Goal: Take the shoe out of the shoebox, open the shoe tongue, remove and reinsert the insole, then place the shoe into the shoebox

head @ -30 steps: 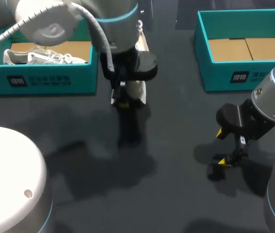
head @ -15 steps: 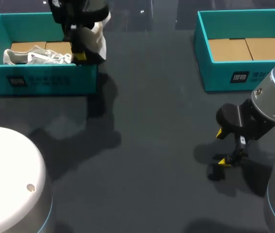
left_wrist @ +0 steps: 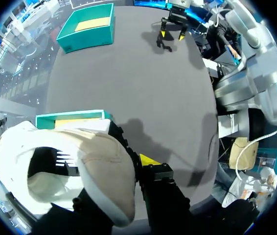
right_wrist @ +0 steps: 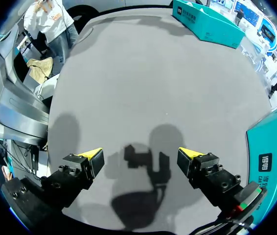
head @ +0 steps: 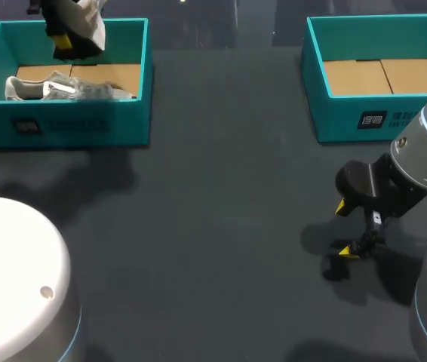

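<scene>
L gripper (head: 64, 36) up over the left shoebox (head: 70, 124), by its back wall, fingers clamped on a white shoe (left_wrist: 97, 171). One yellow tip sits tight on the shoe's side, the other's hidden behind it. A second shoe (head: 62, 88) lies inside that box. R gripper (right_wrist: 146, 159) is well away from the box, low over the table (head: 221, 226), fingers spread wide, nothing between. Another teal box (head: 379, 121) sits well apart too.
</scene>
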Robot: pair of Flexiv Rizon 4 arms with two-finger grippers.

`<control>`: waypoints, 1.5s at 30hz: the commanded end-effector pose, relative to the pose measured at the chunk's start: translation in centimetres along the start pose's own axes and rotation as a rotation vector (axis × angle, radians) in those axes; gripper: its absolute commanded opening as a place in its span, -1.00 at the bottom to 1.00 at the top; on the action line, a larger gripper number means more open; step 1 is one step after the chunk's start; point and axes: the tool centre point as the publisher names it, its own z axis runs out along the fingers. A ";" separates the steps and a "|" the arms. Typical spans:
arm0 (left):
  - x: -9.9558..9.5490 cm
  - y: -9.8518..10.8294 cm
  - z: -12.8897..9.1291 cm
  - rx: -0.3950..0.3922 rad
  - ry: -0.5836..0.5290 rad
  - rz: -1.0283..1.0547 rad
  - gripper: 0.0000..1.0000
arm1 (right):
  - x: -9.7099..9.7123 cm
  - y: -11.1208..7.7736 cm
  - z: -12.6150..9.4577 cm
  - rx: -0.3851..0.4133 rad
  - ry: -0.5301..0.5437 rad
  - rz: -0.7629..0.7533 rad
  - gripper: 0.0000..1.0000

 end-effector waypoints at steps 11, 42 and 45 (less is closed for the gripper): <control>-6.2 2.3 -0.9 0.001 0.071 0.013 -1.00 | 0.2 -0.1 0.0 -0.001 -0.002 -0.001 1.00; -15.7 18.0 -0.8 -0.071 0.039 0.052 -1.00 | 0.2 -0.1 0.0 -0.001 -0.002 -0.001 1.00; -17.1 19.7 -0.6 -0.068 0.067 0.087 -1.00 | 0.2 -0.1 0.0 -0.001 -0.002 -0.001 1.00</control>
